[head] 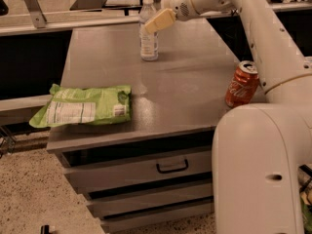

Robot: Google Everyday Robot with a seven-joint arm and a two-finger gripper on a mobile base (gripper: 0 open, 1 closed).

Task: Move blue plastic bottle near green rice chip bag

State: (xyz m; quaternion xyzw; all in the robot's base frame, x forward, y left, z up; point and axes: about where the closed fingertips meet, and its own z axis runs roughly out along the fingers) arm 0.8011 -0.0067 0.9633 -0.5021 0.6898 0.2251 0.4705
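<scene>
The blue plastic bottle (pixel 148 33) stands upright at the far middle of the grey table (pixel 185 82), with a white cap and a white label. My gripper (pixel 155 22) reaches in from the upper right and sits at the bottle's upper half, overlapping it in the camera view. The green rice chip bag (pixel 83 106) lies flat at the table's front left corner, white nutrition panel up, hanging a little over the left edge. It is well apart from the bottle.
A red soda can (pixel 241 84) stands at the table's right edge. My white arm and body (pixel 263 169) fill the right side. Drawers with a black handle (pixel 171 167) sit below the tabletop. A counter runs behind the table.
</scene>
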